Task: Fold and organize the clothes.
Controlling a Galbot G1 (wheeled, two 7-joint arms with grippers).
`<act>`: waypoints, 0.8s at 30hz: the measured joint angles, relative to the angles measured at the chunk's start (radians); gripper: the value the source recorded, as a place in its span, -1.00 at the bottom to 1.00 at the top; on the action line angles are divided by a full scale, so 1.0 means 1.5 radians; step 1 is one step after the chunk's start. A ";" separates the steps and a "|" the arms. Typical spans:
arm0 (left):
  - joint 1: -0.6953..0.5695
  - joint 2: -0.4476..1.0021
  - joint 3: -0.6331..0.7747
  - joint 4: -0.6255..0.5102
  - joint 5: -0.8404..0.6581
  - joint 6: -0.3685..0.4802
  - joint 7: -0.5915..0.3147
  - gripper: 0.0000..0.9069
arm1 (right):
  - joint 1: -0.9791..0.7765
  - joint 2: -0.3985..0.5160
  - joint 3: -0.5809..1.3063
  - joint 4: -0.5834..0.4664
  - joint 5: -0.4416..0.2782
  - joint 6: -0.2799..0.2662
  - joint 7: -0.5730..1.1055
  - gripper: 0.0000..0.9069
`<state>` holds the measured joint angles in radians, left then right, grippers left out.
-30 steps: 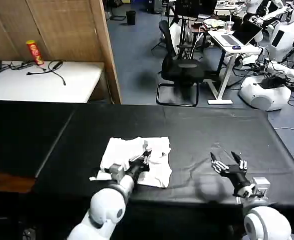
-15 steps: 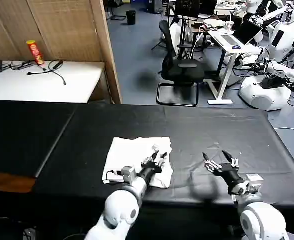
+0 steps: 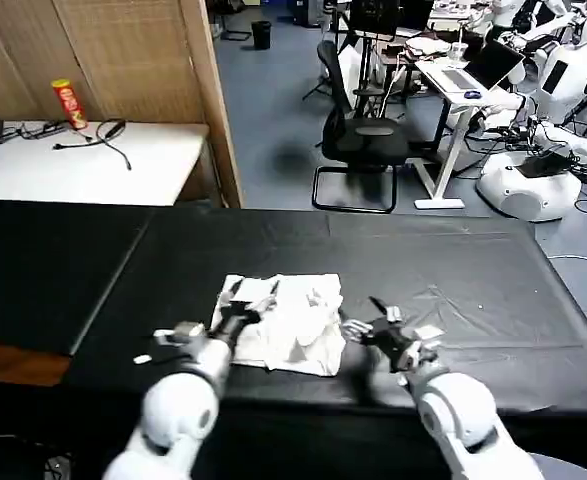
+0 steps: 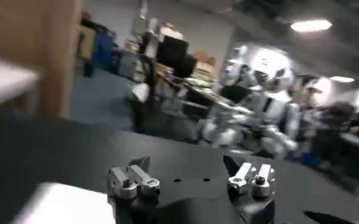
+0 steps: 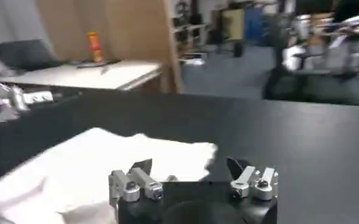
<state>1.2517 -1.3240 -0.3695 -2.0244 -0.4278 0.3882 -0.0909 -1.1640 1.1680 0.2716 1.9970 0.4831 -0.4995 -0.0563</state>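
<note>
The clothes are one white T-shirt [image 3: 293, 322], folded into a rumpled rectangle on the black table cloth [image 3: 453, 280] near the front edge. My left gripper [image 3: 253, 296] is open at the shirt's left edge, fingers spread, nothing between them. My right gripper [image 3: 365, 318] is open just off the shirt's right edge, low over the cloth. In the left wrist view the open left gripper [image 4: 188, 169] has a corner of the shirt [image 4: 64, 207] beside it. In the right wrist view the open right gripper [image 5: 188, 169] points at the shirt [image 5: 100, 164].
Beyond the black table stand a white side table [image 3: 123, 165] with a red can [image 3: 69, 105] and cables, a wooden partition [image 3: 213, 100], an office chair [image 3: 361, 140] and white robots [image 3: 533, 180] at the back right. Bare black cloth extends to the right.
My left gripper has drawn back from on top of the shirt to its left edge. My right gripper has swung left across the cloth to the shirt's right edge.
</note>
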 joint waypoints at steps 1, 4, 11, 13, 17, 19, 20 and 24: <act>0.004 0.005 -0.011 -0.001 0.003 -0.001 0.000 0.94 | 0.010 -0.002 -0.009 0.000 0.006 -0.001 0.001 0.94; 0.018 0.011 -0.034 -0.004 0.023 -0.006 0.001 0.94 | 0.045 -0.003 -0.040 -0.007 -0.012 -0.019 0.018 0.94; 0.036 0.015 -0.056 0.002 0.054 -0.017 0.003 0.94 | 0.105 0.006 -0.105 -0.045 -0.189 -0.110 0.040 0.94; 0.033 0.018 -0.060 0.009 0.055 -0.020 0.004 0.94 | 0.102 0.000 -0.102 -0.045 -0.226 -0.114 0.041 0.94; 0.024 0.020 -0.062 0.025 0.054 -0.024 0.008 0.94 | 0.075 -0.008 -0.070 -0.035 -0.282 -0.109 0.064 0.94; 0.019 0.020 -0.061 0.034 0.053 -0.026 0.015 0.94 | 0.057 -0.010 -0.043 -0.025 -0.306 -0.107 0.070 0.94; 0.016 0.019 -0.061 0.040 0.052 -0.028 0.019 0.94 | 0.049 -0.010 -0.029 -0.020 -0.315 -0.107 0.070 0.94; 0.005 0.014 -0.062 0.068 0.041 -0.033 0.023 0.94 | 0.019 -0.006 0.020 -0.007 -0.318 -0.105 0.070 0.94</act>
<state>1.2588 -1.3024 -0.4624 -1.9222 -0.3660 0.3388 -0.0570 -1.1358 1.1588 0.3019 1.9869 0.0061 -0.6570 0.0489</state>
